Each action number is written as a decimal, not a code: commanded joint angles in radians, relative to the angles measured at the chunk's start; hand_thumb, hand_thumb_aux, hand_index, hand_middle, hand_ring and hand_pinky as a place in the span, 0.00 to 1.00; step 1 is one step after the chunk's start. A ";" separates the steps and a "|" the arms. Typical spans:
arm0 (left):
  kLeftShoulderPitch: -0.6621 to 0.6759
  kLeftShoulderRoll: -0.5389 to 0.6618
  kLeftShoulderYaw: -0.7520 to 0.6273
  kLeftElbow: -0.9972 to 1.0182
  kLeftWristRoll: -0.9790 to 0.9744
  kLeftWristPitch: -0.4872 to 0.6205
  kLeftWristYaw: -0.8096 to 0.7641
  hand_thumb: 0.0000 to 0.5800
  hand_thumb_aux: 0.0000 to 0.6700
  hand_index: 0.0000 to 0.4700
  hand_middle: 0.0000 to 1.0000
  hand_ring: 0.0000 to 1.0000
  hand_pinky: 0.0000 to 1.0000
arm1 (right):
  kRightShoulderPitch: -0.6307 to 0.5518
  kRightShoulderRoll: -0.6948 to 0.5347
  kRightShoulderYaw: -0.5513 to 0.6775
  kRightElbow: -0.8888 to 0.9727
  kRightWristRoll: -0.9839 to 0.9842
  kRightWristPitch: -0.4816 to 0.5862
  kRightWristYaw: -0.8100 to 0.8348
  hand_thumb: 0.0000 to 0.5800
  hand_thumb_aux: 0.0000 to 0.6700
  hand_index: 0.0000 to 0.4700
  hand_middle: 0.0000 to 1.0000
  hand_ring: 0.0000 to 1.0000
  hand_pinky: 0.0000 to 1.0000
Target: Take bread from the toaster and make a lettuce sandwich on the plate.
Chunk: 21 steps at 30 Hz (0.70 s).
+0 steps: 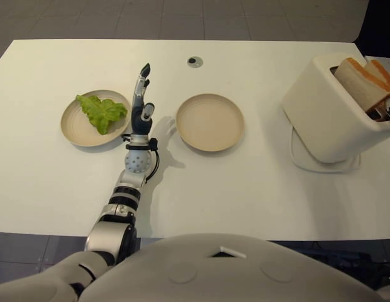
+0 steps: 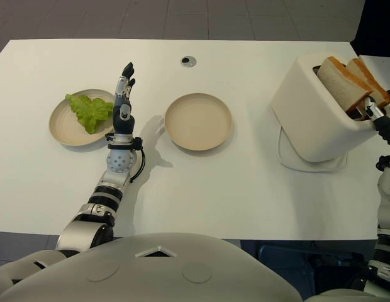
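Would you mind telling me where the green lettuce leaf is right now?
In the left eye view, the green lettuce leaf lies on the left-hand round beige plate, just left of the upright left robot hand.

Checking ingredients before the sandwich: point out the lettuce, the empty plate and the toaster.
lettuce (image 1: 102, 112): left eye view, middle of leaf.
empty plate (image 1: 210, 121): left eye view, bare centre.
toaster (image 2: 308, 110): right eye view, front wall.

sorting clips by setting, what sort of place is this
Probably a lab mock-up of a kitchen: a plain white table on grey floor tiles, with a cream toaster holding bread slices and a beige round plate of green lettuce.
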 commanded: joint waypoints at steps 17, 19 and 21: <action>0.147 -0.036 -0.005 -0.036 -0.004 0.055 -0.014 0.00 0.00 0.00 0.00 0.00 0.00 | -0.264 0.089 -0.086 -0.349 0.366 -0.136 -0.135 1.00 1.00 1.00 1.00 1.00 1.00; 0.148 -0.037 -0.003 -0.039 -0.002 0.056 -0.010 0.00 0.00 0.00 0.00 0.00 0.00 | -0.292 0.128 0.002 -0.409 0.489 -0.120 -0.054 1.00 1.00 1.00 1.00 1.00 1.00; 0.144 -0.040 -0.003 -0.038 0.000 0.057 -0.009 0.00 0.00 0.00 0.00 0.00 0.00 | -0.292 0.182 0.139 -0.447 0.631 -0.061 0.064 1.00 1.00 1.00 1.00 1.00 1.00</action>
